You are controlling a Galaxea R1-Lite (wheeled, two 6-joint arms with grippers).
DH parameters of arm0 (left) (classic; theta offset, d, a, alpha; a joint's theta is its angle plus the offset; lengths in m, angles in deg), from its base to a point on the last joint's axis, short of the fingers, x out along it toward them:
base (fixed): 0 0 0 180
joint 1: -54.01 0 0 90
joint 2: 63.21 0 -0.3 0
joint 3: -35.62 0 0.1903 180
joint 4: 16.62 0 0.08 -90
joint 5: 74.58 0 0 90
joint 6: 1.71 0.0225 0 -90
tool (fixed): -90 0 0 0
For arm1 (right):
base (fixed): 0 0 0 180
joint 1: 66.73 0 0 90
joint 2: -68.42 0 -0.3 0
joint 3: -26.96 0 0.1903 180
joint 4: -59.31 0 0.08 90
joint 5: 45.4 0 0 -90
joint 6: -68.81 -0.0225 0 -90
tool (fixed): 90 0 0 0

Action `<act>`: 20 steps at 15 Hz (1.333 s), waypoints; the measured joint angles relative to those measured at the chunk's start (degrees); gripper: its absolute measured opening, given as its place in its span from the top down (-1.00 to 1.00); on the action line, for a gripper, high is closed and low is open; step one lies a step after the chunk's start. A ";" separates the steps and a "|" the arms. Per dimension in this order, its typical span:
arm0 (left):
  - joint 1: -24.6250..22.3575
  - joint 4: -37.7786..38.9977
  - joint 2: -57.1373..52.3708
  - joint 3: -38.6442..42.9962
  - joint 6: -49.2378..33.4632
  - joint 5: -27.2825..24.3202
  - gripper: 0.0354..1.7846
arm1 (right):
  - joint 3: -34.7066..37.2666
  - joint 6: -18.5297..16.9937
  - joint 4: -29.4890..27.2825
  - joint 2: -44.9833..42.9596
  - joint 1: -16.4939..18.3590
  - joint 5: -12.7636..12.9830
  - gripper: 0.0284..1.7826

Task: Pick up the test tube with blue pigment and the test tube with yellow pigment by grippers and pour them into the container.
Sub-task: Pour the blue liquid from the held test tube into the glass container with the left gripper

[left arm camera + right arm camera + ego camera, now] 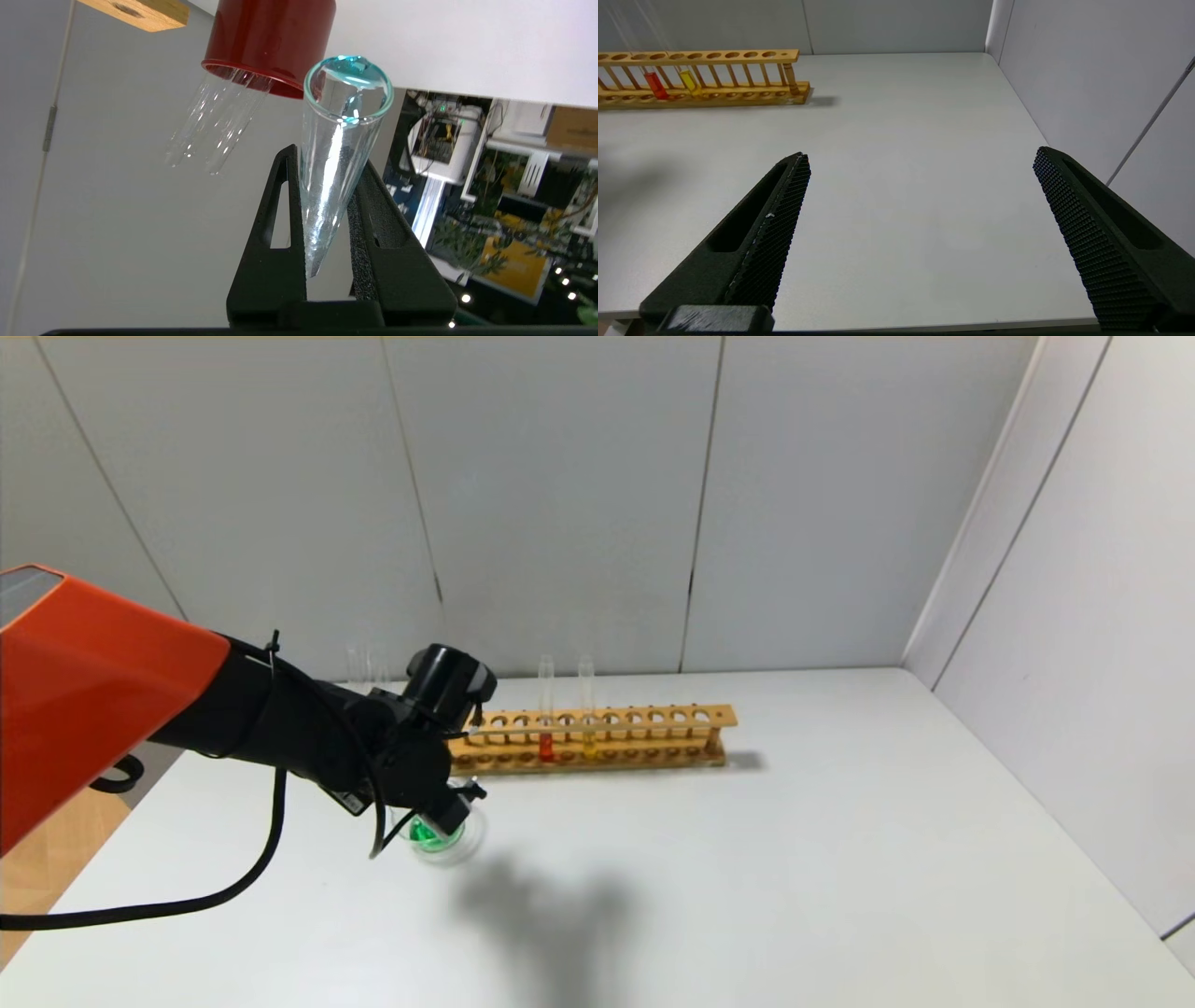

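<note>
A white table [747,859] fills the scene, with a long wooden rack [597,737] standing toward its far edge. Two tubes stand upright in the rack side by side: one with red liquid [546,747] and, just beside it, one with orange-yellow liquid [588,745]. The left arm reaches in over the table's left part, and the left gripper [327,219] is clenched on the test tube with blue pigment [338,154], tipped mouth-down, with only a teal film showing at its rim. Below the gripper sits the container [439,835], a shallow glass dish holding green liquid. A dark red cup [271,42] with empty glass tubes seems to stand behind the arm. The right gripper [920,196] hovers high over the table's right part, fingers spread wide, grasping nothing.
</note>
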 joint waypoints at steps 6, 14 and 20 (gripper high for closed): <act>1.01 -2.51 0.09 -1.55 0.12 0.66 0.68 | 0.00 0.02 -0.02 0.00 0.00 0.00 -0.96; 1.34 -5.40 -0.37 -2.76 3.51 2.29 0.68 | 0.00 0.00 0.02 0.00 0.00 0.00 -0.96; 1.65 -8.69 -0.28 -4.79 3.93 2.68 0.68 | 0.00 0.02 0.00 0.00 0.00 0.02 -0.96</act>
